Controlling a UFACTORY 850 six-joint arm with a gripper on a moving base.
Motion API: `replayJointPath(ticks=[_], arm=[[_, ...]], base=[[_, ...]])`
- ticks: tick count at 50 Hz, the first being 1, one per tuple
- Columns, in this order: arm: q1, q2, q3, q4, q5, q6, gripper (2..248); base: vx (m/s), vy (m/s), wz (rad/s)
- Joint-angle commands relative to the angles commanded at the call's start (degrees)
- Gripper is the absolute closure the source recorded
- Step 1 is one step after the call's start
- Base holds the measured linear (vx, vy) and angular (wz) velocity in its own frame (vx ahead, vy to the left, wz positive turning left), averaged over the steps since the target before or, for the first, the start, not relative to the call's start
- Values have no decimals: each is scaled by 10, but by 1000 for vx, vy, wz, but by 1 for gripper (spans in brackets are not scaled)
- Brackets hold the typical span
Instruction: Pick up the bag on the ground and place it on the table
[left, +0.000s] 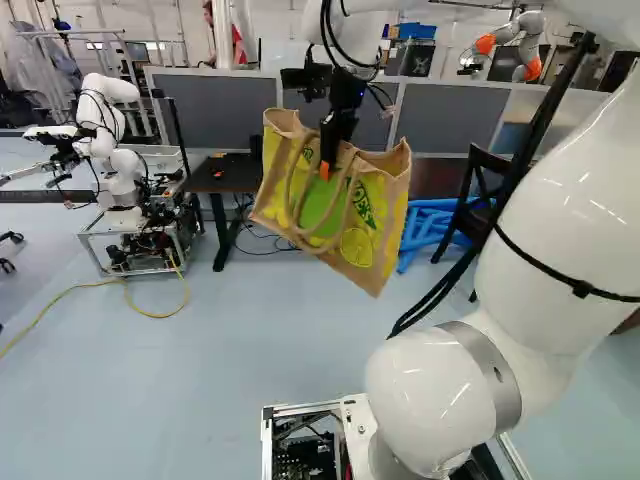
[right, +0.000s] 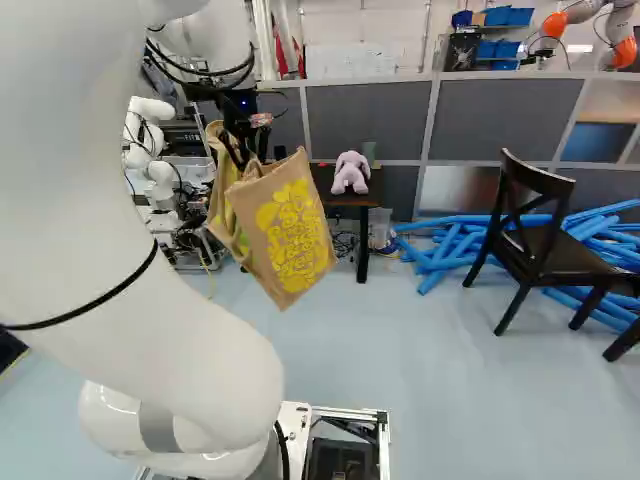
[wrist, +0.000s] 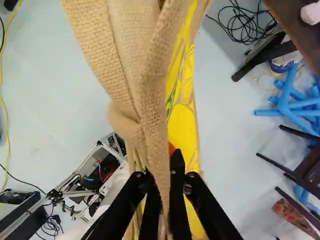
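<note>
hand (wrist: 162, 182): the bag's cloth is pinched tight between its two fingers.
bag (left: 375, 225): it is held in the air, tilted; it might be swung or dropped, because only a bit near the top is pinched.
toy (right: 351, 173): it might be knocked off the counter (right: 343, 198) if the bag is brought in too low.
arm (left: 560, 220): it is stretched ahead, with the hand pointed down.

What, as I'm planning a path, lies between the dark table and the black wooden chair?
Long blue tubes and a whitish container, in the right base view.
</note>
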Motion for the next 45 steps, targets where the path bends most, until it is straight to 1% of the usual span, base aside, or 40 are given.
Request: replayJointPath(ticks=[22, 45], arm=[[0, 0, 0, 0, 0, 0, 228], [0, 0, 0, 0, 0, 0, 228]], base=[[215, 88, 176], [204, 4, -4]])
